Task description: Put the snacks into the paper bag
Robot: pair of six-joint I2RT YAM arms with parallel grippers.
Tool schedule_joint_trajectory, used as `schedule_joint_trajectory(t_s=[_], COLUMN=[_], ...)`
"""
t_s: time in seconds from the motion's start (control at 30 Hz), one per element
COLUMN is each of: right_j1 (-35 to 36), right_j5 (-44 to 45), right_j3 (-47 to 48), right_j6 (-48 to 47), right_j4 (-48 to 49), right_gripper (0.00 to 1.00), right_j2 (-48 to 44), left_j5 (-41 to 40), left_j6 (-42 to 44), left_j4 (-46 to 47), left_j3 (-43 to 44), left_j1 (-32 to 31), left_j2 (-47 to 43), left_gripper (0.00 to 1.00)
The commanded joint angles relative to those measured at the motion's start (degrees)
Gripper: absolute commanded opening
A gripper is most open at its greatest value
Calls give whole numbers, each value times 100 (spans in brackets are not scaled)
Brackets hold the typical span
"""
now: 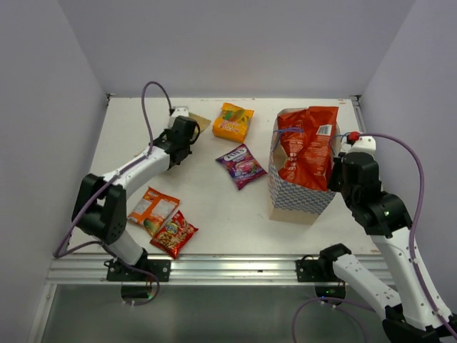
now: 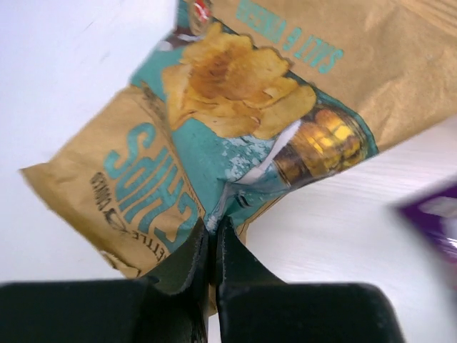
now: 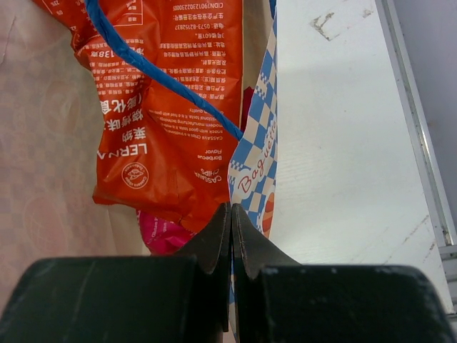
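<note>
My left gripper (image 1: 187, 136) (image 2: 212, 227) is shut on a fold of the tan-brown chips packet (image 2: 214, 136), which lies at the table's back left (image 1: 201, 123). My right gripper (image 1: 335, 179) (image 3: 230, 209) is shut on the right wall of the upright blue-and-white checked paper bag (image 1: 296, 193) (image 3: 258, 153). A large red packet (image 1: 308, 146) (image 3: 171, 100) sticks out of the bag, with a pink packet (image 3: 166, 232) under it. On the table lie an orange packet (image 1: 233, 121), a purple one (image 1: 241, 166), an orange-white one (image 1: 152, 209) and a small red one (image 1: 173, 234).
Grey walls close the table in on the left, back and right. A metal rail (image 1: 228, 268) runs along the near edge. The bag's blue string handle (image 3: 153, 68) crosses the red packet. The purple packet's edge (image 2: 435, 221) shows at the right of the left wrist view.
</note>
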Motion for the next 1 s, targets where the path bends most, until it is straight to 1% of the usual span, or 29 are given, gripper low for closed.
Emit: schedule_joint_trajectory(t_s=[0.0,0.03,0.07,0.1,0.17,0.2,0.3,0.33,0.4,0.43,0.47,0.5,0.53,0.57,0.6,0.7,0.77,0.83,0.97], right_j1=[21,21,21,21,21,21,21,21,21,21,21,21,21,21,21,21,21,21,30], right_j5=[-116,-116,-107,-107,-63,-54,-45,-28,-19,-19,-19,-28,-19,-36,-37,-19,-10,-1,7], right_j3=[19,10,10,10,10,19,10,10,10,10,10,10,19,19,19,19,27,36,27], right_j6=[-57,-57,-48,-48,-39,-31,-22,-30,-13,-22,-22,-22,-22,-13,-13,-13,-4,-4,4], right_j4=[174,165,165,165,147,139,138,130,130,121,121,103,95,86,68,59,42,24,15], right_gripper=[0,0,0,0,0,0,0,0,0,0,0,0,0,0,0,0,0,0,0], right_j2=[17,9,9,0,-26,-35,-88,-88,-97,-114,-114,-123,-149,-176,-185,-220,-246,-255,-290], left_j5=[606,763,790,825,983,1045,1545,1842,2221,2580,2749,2907,3326,3505,3828,4365,4508,4675,5044], left_j6=[-30,-21,-13,-4,5,40,40,14,-117,-170,-301,-381,-460,-661,-750,-1074,-1242,-1365,-1725], left_j4=[69,51,42,33,-80,-90,-2,59,42,-36,-98,-125,-99,-46,33,384,613,946,1491], left_j3=[1285,1496,1716,2188,2673,3137,3887,4063,4695,4932,5405,5609,5759,5935,5971,5884,5683,5419,4602], left_j1=[-769,-1032,-1165,-1271,-1569,-1666,-1992,-2149,-2291,-2430,-2493,-2572,-2720,-2783,-2914,-3099,-3231,-3284,-3311], left_j2=[-1072,-1178,-1249,-1310,-1372,-1364,-1303,-1259,-1023,-899,-776,-540,-433,-345,-205,-28,-2,-63,-203], left_gripper=[0,0,0,0,0,0,0,0,0,0,0,0,0,0,0,0,0,0,0])
